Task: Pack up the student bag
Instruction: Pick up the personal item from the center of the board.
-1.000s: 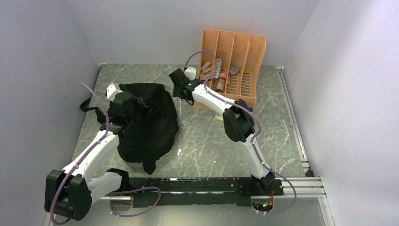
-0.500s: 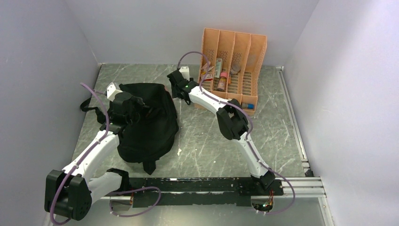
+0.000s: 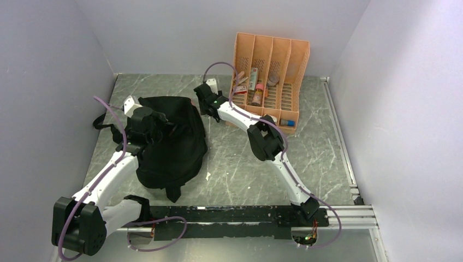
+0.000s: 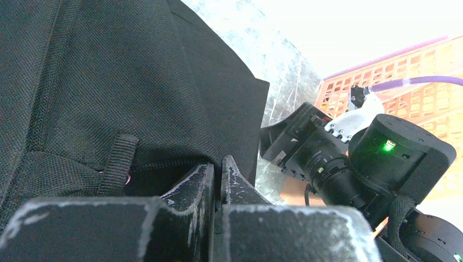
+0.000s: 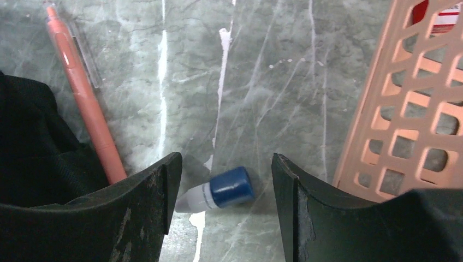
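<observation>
so, the student bag (image 3: 174,147) lies slumped on the left-centre of the table (image 3: 240,164), with your left arm draped over it. your left gripper (image 4: 218,174) sits at about 10 o'clock on the bag in the top view. its fingers are pressed tight together right at a hem by the zip. i can't tell if a fold of fabric is actually caught between them.

your right gripper (image 5: 226,158) is the one that matters now. it hangs over the bare table just off the bag's 2 o'clock corner, fingers spread wide. in the wrist view the bag's edge is at 9 o'clock from the fingers, close by. a small blue-capped bottle (image 5: 218,191) lies flat between the two fingers, not touched by either. its long axis runs roughly 8 to 2 o'clock, cap at the 2 end. that's nearly in line with the way the fingers close, so i'd guess you'd squeeze it end to end unless you roll the wrist first.

an orange pen (image 5: 82,93) lies at 10 o'clock, its lower end against the bag. the orange organizer (image 5: 393,109) is at 3 o'clock.
</observation>
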